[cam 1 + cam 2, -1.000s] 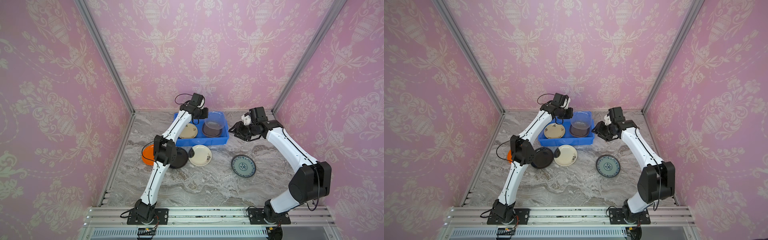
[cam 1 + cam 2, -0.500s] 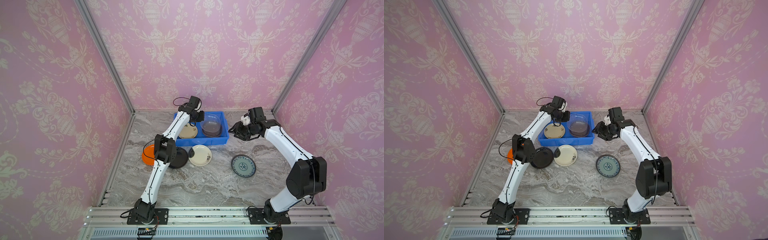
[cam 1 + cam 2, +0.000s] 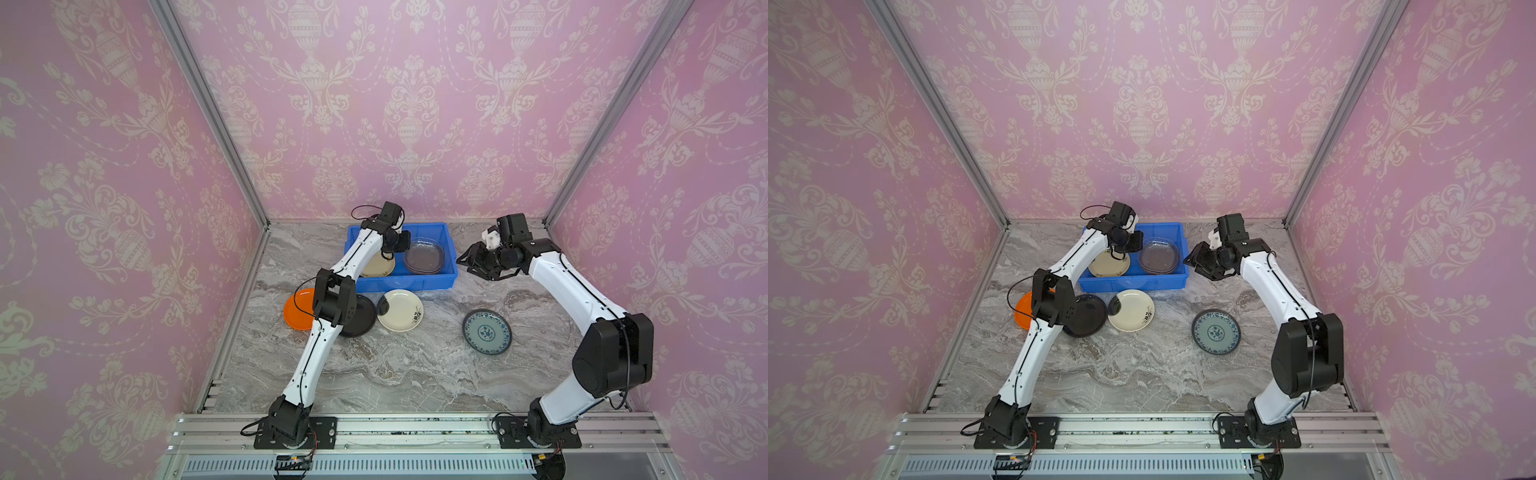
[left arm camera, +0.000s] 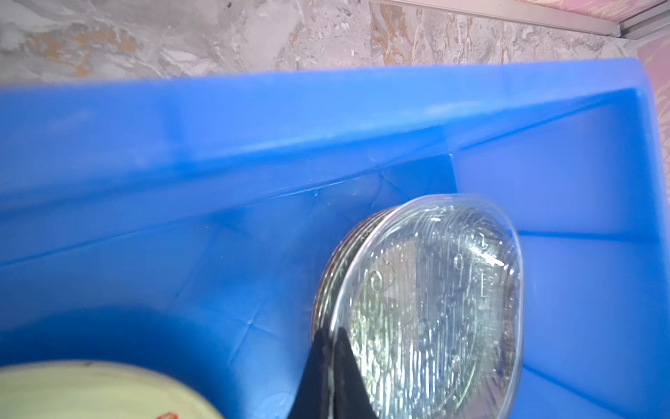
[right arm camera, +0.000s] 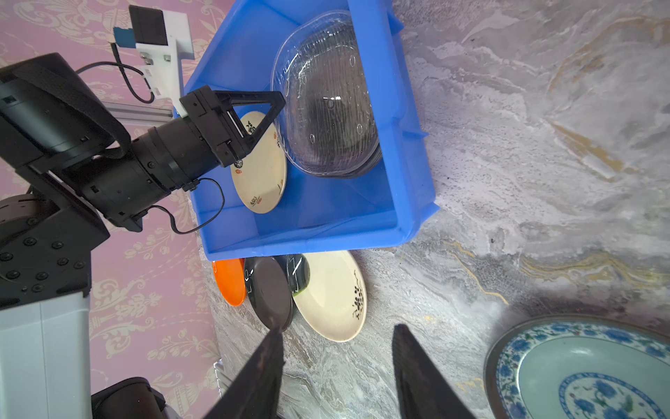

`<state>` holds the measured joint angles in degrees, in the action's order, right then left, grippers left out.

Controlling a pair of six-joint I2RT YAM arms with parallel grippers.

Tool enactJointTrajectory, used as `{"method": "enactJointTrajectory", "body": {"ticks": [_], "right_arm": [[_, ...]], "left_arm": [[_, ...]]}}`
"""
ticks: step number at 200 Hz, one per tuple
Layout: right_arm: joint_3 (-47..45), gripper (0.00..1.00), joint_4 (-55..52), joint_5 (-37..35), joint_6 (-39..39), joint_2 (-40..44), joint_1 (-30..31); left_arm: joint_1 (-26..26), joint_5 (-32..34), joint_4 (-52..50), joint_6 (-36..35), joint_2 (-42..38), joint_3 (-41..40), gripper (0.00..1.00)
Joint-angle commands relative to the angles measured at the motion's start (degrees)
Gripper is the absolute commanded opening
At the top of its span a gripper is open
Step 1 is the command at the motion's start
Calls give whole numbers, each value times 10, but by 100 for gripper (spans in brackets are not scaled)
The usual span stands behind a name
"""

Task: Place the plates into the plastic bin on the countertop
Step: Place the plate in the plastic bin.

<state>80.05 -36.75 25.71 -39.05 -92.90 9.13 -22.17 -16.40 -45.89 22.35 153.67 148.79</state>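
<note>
Pinching the rim of the clear glass plate [image 4: 427,308] with my left end effector [image 4: 330,341], fingers pressed together on the glass. The plate sits over the smoky glass plates [image 4: 335,265] in the 3 o'clock half of the blue bin [image 3: 407,283]. Can't tell if it's fully resting on them. Its edges run close to the bin walls at 12 and 3 o'clock, so it's tight in there. A cream plate [image 3: 378,267] lies flat in the 9 o'clock half, just beside the stack.

My right end effector [image 3: 473,270] is about half open with nothing in it, hovering just off the bin's 3 o'clock rim, not touching it.

The bin sits at 12 o'clock on the bench [image 3: 395,374], near the back wall. Just off its 6 o'clock wall there's a row: orange plate [image 3: 296,309], black plate [image 3: 362,319], second cream plate [image 3: 403,311], packed close together, with my left elbow over the first two. The blue-patterned plate [image 3: 487,331] lies alone around 4 o'clock from the bin, well apart from the row. Wide marble runs from there toward 6 o'clock.
</note>
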Motion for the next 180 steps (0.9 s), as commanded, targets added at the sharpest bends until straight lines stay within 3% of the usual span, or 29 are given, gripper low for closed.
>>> {"method": "enactJointTrajectory", "body": {"ticks": [1,15,24,52,72,108,137,180], "right_arm": [[-4,51,2,4,-7,10,0],[-5,50,3,3,-8,13,0],[-6,50,5,3,-9,16,0],[-10,50,8,2,-14,25,2],[-12,50,8,0,-15,30,4],[-17,50,10,-3,-13,42,5],[-40,50,12,-12,-8,56,5],[-85,49,23,-24,-12,81,5]], "left_arm": [[0,-13,2,9,16,12,0],[0,-10,0,5,16,12,0],[0,-9,-1,4,15,12,6],[-1,-2,-1,-2,0,11,64],[-1,6,5,-7,-17,9,78],[-4,7,32,-6,-54,-8,80],[-18,9,54,-28,-67,-26,88],[-29,-5,68,-5,-48,-25,87]]}}
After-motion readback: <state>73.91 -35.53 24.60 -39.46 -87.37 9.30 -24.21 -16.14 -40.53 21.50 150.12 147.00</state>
